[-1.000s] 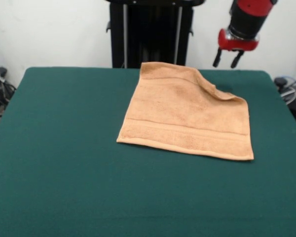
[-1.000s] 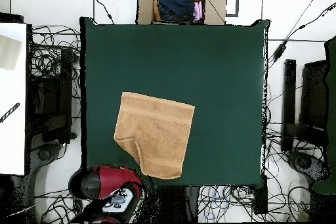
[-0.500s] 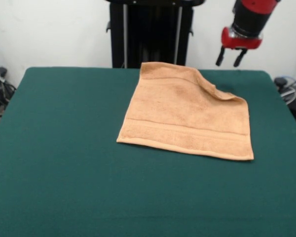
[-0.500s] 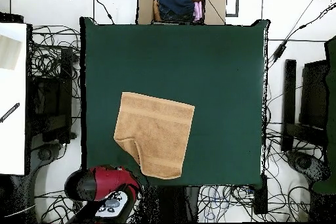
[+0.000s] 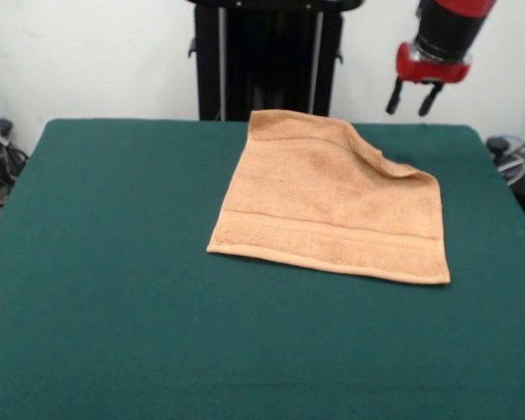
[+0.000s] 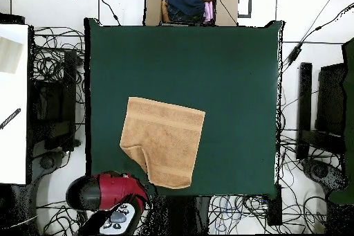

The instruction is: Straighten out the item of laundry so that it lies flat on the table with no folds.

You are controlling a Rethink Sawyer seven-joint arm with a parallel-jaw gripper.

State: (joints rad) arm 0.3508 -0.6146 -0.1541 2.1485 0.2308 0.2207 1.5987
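Gripper (image 5: 412, 98) hangs above the tabletop's (image 5: 114, 262) back edge, fingers spread and empty; towel (image 5: 332, 206) corner remains folded over, so a careless pinch risks catching both layers.

A peach-orange towel (image 5: 332, 206), banded with a woven stripe of the same shade along its border, lies on a dark green tabletop (image 5: 114, 262). At two o'clock hangs the red-collared tool (image 5: 414, 96) with black fingers (image 5: 393, 96).
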